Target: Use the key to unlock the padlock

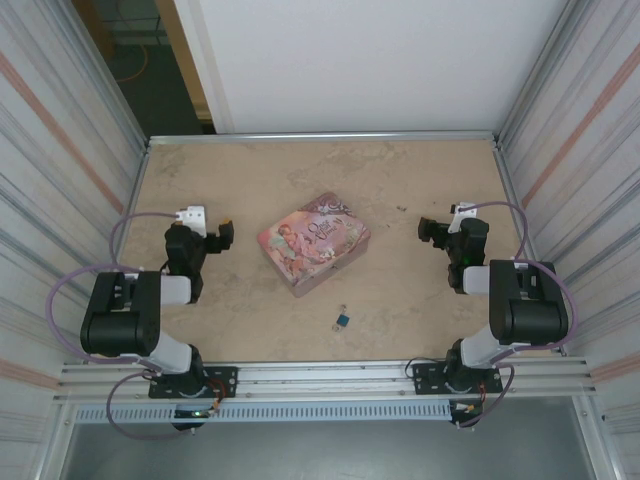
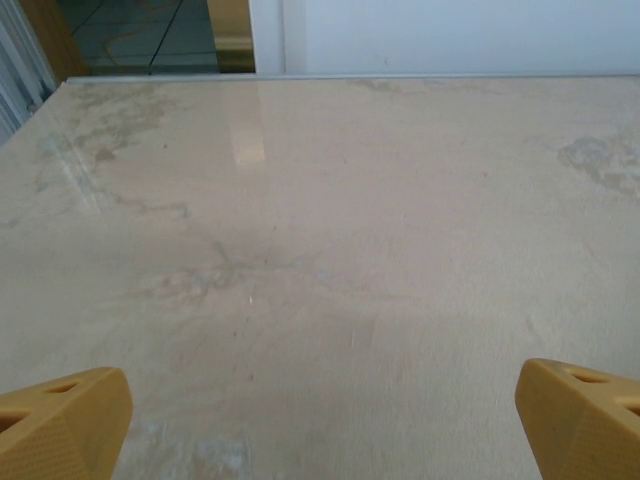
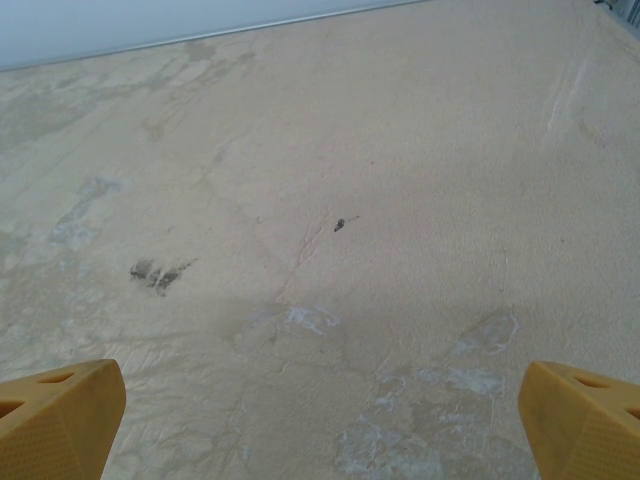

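On mottled beige table [image 1: 420, 180], tiny squarish teal padlock [image 1: 342, 320]

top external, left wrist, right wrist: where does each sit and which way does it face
Top external: above and behind the arm bases, looking down on table, pink tin, padlock; both arms, left gripper and right gripper show.
Left wrist: on the left arm, facing the table's far edge; yellow fingertips at bottom corners.
Right wrist: same on the right arm, over stained tabletop.
All share the tabletop.
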